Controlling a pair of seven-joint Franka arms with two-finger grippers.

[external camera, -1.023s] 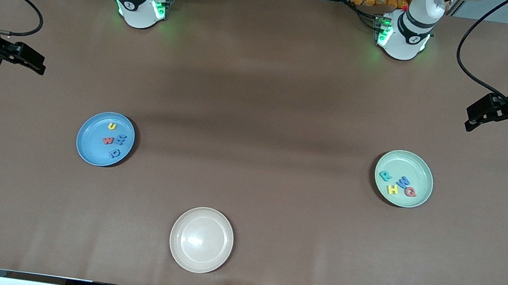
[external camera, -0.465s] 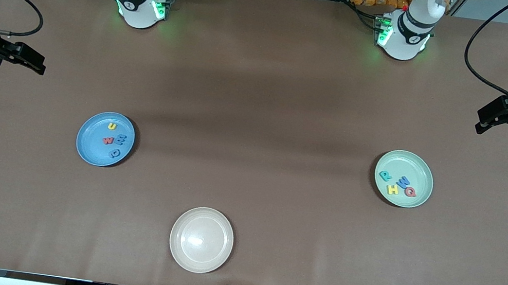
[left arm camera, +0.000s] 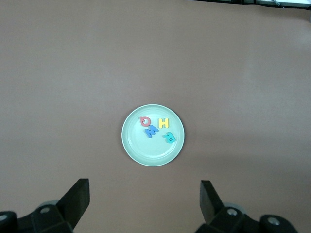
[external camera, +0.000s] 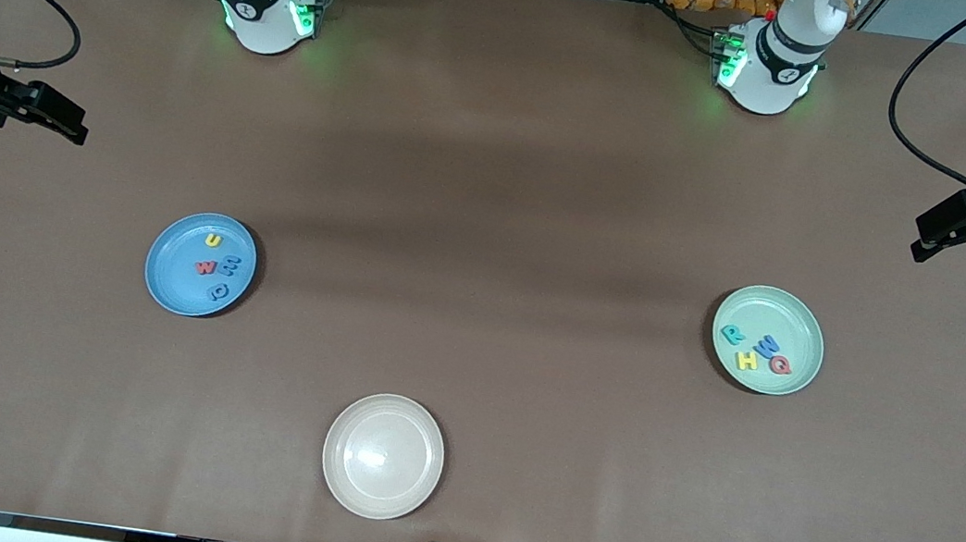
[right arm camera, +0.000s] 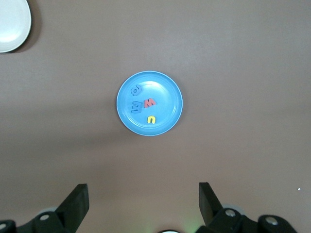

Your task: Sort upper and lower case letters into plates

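Round sky-blue plate (external camera: 200,264), centre-left of frame, holds four small foam letters (external camera: 216,266). Round mint-green plate (external camera: 768,339), centre-right, holds four. Left gripper (external camera: 965,227) and right gripper (external camera: 37,112), at frame edges, stand wide, empty.

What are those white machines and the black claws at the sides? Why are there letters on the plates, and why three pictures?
Those are two robot arms bolted along one edge of a brown table. The big picture looks down from a high camera facing them. The other two come from little cameras on each arm's wrist, looking down past its own claw. The claw is called an end effector. The left end effector and the right end effector are both open and hold nothing; each hangs near its own end of the table. On the table sit a round sky blue plate with four small foam letters, a round pale mint green plate with four more, and a round cream plate with nothing in it, nearest the high camera.
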